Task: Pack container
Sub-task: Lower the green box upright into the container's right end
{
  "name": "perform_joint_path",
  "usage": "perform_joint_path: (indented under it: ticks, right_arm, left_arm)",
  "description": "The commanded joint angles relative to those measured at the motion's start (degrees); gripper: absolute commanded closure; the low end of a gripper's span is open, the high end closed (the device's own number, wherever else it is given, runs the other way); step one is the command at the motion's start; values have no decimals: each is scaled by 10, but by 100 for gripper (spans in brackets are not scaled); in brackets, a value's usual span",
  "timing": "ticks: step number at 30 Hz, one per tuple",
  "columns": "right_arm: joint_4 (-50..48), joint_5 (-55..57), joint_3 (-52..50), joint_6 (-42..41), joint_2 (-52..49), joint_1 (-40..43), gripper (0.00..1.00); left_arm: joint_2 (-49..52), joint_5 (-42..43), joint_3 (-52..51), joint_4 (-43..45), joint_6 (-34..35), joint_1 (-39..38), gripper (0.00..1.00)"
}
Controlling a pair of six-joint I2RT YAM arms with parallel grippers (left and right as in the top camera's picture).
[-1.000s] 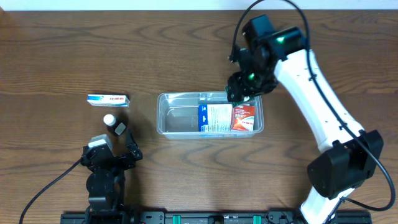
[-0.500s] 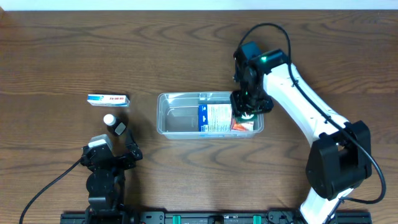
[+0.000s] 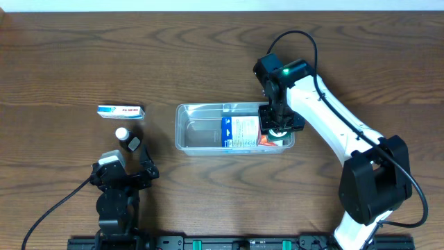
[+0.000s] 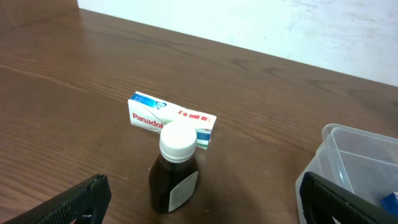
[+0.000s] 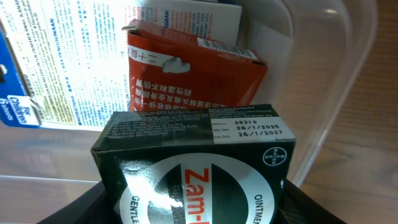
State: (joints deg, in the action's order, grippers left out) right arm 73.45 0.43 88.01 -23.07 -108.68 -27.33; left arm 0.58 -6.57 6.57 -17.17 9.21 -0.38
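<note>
While part-full, container (image 3: pixel 198 134) with boxes (image 3: pixel 239 132).

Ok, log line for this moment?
right gripper: shut on dark box, over container | left gripper: open | bottle, Panadol box: on table

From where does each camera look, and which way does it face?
Overhead: above the table, looking down at the container; both arms show.
Left wrist: on the left gripper, low, facing the bottle and Panadol box; open fingers show.
Right wrist: on the right gripper, facing into the container; fingers grip a dark box.
Shared: bottle, overhead and left wrist.
</note>
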Motion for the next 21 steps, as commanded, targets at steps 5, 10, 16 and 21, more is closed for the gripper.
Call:
perform_joint_path:
  ticks: [5,10,16,21]
  right_arm:
    - [3,28,-1,-22,10,-5,32]
    - [2,27,-1,-22,10,-5,20]
    - [-3,27,0,-17,10,-5,27]
    - [-8,21,1,-15,10,-5,83]
  left_arm:
    - [-3,-1,-9,-17,1,3,2]
    - [-3,-1,-9,-17,1,3,2]
    - [-3,-1,-9,-17,1,3,2]
    - [-3,-1,-9,-17,1,3,2]
